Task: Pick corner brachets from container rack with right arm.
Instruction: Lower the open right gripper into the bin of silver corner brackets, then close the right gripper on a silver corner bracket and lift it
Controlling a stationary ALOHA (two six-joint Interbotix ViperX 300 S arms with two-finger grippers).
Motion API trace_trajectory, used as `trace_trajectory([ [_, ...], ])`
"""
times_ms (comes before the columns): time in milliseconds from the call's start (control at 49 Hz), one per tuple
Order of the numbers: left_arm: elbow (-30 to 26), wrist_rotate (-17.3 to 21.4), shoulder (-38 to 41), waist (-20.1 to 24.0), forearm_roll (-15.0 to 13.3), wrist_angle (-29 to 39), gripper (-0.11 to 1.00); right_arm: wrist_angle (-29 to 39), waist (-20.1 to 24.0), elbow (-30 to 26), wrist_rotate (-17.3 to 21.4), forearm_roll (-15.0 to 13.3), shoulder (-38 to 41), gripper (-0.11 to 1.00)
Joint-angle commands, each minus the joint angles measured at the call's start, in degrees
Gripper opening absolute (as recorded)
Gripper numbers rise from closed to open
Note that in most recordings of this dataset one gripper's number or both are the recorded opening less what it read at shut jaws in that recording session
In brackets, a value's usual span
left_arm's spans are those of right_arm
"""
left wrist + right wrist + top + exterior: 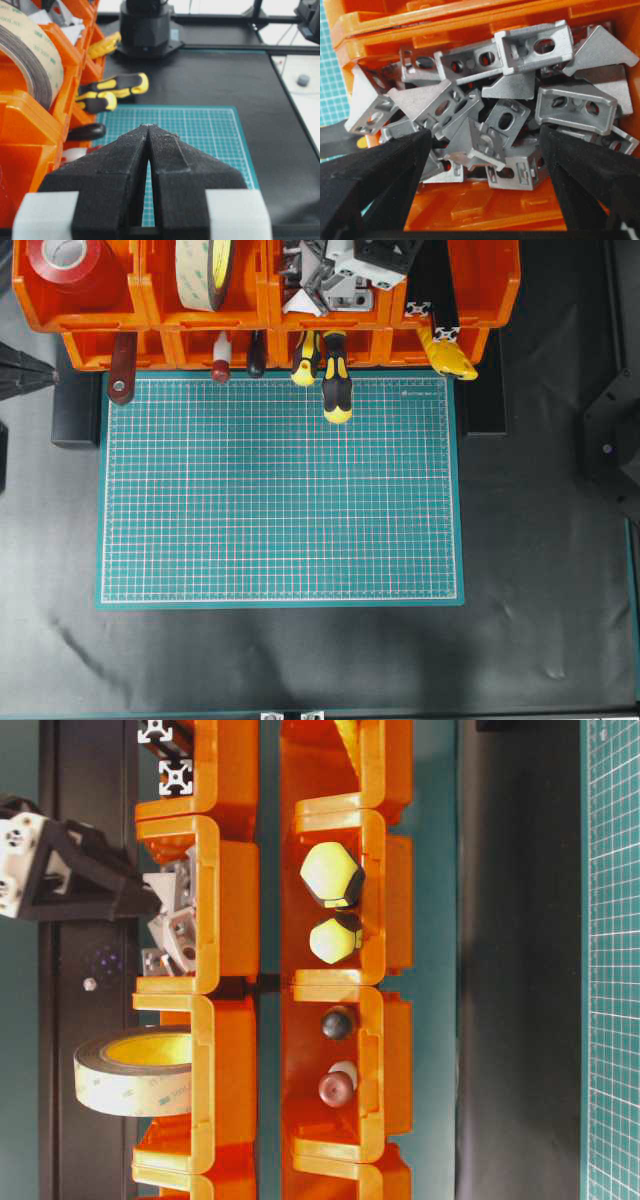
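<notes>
A heap of silver-grey corner brachets (505, 115) fills one bin of the orange container rack (470, 207). My right gripper (485, 134) is open, with one black finger (375, 175) at the left of the heap and the other at the right. Nothing is gripped between them. From overhead, the right gripper (375, 265) sits in the upper bin over the brachets (315, 280) of the rack (150, 310). At table level its tips (150, 900) meet the brachets (175, 925). My left gripper (149, 127) is shut and empty beside the rack, to the left of the mat.
A green gridded cutting mat (280, 490) lies in front of the rack. Yellow-black screwdriver handles (337, 390) stick out of the lower bins over its far edge. Tape rolls (205, 270) and red tape (65, 260) fill other bins. Black profile bars (165, 755) stand nearby.
</notes>
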Motion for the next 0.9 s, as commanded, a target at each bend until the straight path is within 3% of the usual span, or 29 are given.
trace_trajectory([
  [0,-1.76,-0.09,0.26,0.09,0.09,-0.26,0.0,0.44,0.35,-0.35,0.26,0.26,-0.26,0.85],
  [326,-1.76,0.18,0.18,0.18,0.09,-0.26,0.0,3.08,0.44,-0.44,3.43,0.53,-0.18,0.81],
  [449,-1.76,0.18,0.18,0.18,0.09,-0.26,0.0,1.32,0.88,-0.62,4.04,0.62,-0.18,0.69],
  [632,-1.76,0.09,0.18,0.0,0.09,-0.26,0.0,-2.64,1.41,-0.79,4.66,0.62,-0.09,0.36],
  [877,-1.85,-0.09,-0.09,-0.26,0.09,-0.26,0.0,-3.6,2.11,-0.79,4.83,0.62,-0.18,0.35],
])
